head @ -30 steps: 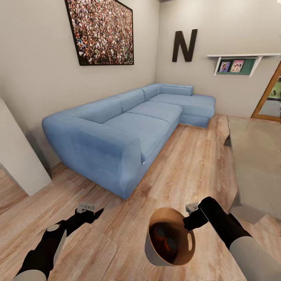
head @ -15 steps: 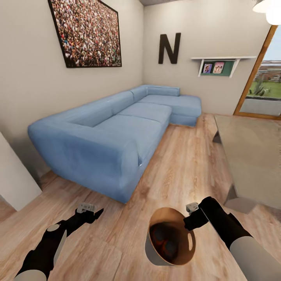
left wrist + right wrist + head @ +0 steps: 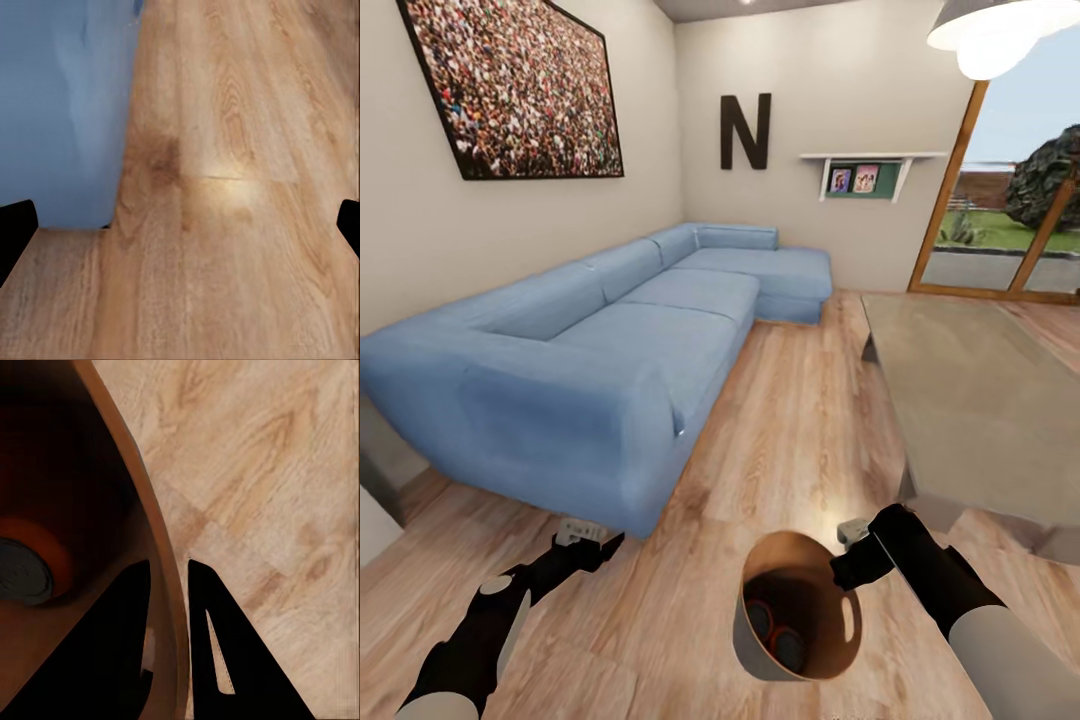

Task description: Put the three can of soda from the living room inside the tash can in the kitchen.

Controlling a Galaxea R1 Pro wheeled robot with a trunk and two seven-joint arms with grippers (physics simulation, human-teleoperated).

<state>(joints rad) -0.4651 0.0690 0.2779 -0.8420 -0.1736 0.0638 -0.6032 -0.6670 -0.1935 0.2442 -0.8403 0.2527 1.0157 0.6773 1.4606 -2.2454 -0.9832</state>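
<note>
The right pincer [image 3: 842, 560] clamps the tash can [image 3: 797, 620] rim, soda cans [image 3: 778, 628] inside; the left pincer [image 3: 597, 545] hangs wide open, empty. Below: wooden floor [image 3: 810, 430], blue sofa [image 3: 590, 350], glass coffee table [image 3: 970, 400]. The view has swung rightward, revealing the garden door [image 3: 1010, 240].

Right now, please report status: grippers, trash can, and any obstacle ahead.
Right gripper shut on trash can rim, cans inside. Left gripper open, empty. Blue sofa ahead left, grey table ahead right, wood floor between.
</note>
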